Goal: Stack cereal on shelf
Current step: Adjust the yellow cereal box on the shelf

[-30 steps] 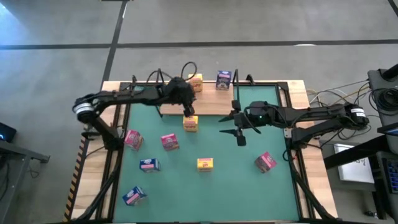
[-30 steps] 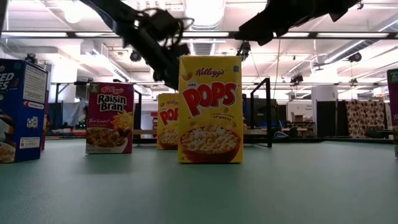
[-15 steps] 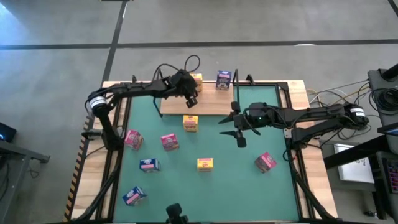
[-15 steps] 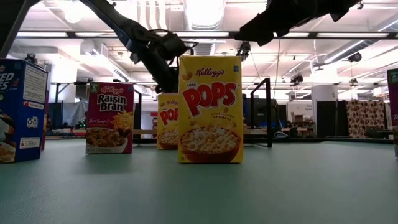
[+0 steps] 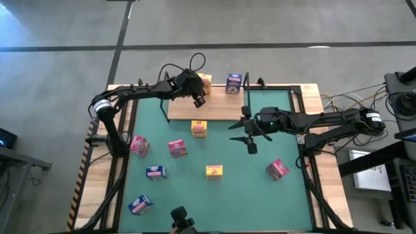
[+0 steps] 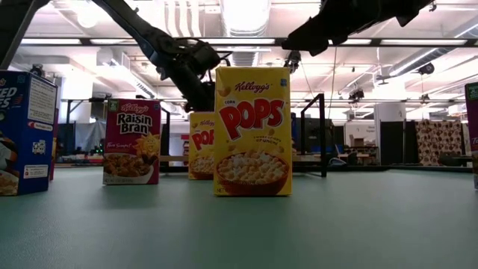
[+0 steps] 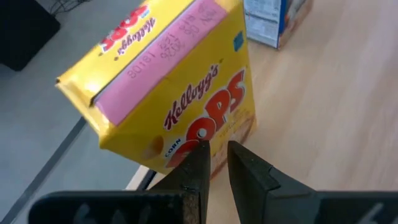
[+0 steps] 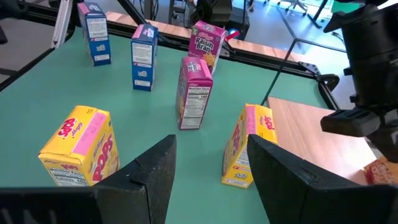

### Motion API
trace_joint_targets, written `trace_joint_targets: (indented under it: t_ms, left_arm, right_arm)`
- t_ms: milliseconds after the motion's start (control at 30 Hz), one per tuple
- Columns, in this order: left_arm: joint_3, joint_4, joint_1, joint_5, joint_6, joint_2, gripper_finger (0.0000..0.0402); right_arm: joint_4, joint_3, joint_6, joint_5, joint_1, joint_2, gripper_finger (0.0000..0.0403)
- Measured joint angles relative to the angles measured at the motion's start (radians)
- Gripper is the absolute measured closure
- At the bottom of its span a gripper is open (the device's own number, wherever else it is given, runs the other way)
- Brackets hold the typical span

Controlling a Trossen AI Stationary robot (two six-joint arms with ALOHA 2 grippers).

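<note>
The light-wood shelf (image 5: 221,112) lies at the mat's far edge. A yellow box (image 5: 205,82) and a blue box (image 5: 234,83) stand on its far part. My left gripper (image 5: 199,99) hovers over the shelf, shut, with its fingertips (image 7: 213,163) right at the yellow box's printed front (image 7: 186,106). Another yellow box (image 5: 199,128) stands on the mat beside the shelf. My right gripper (image 5: 251,134) hangs open and empty above the mat; it also shows in the right wrist view (image 8: 208,168). My left gripper points its shut fingertips at the lower part of the yellow box's printed front (image 7: 214,134), coming from the table's near side. I cannot tell whether they touch it. The box stands on the shelf near its far edge.
On the green mat (image 5: 260,188) stand pink boxes (image 5: 138,144) (image 5: 177,148) (image 5: 277,169), blue boxes (image 5: 156,172) (image 5: 140,205) and two yellow boxes (image 5: 214,171). Black wire brackets (image 5: 260,83) rise at the shelf's ends.
My left gripper has gone from above the yellow box on the mat beside the shelf toward the table's far edge, over the shelf, up to the yellow box standing there. The yellow box on the mat has stayed standing in place.
</note>
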Motion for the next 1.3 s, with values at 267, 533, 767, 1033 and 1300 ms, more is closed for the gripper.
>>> trace_joint_targets:
  t_ms: [267,533,767,1033,1300]
  left_arm:
    - [0.000,0.008,-0.005,0.042,-0.041,0.001,0.0365]
    - [0.000,0.098,-0.004,0.047,-0.110,0.001,0.0365]
    - [0.000,0.103,-0.005,0.047,-0.142,0.001,0.0365]
    - [0.000,0.142,-0.005,0.047,-0.162,0.017,0.0365]
    - [0.002,0.162,-0.005,0.047,-0.193,0.069,0.0365]
  right_arm:
    - [0.000,0.000,0.002,0.000,0.000,0.000,0.0216]
    - [0.000,0.000,0.000,0.000,0.000,0.000,0.0216]
    - [0.000,0.000,-0.009,0.000,0.000,0.000,0.0216]
    - [0.000,0.000,-0.009,0.001,0.000,0.000,0.0216]
    - [-0.002,0.000,-0.009,0.001,0.000,0.000,0.0216]
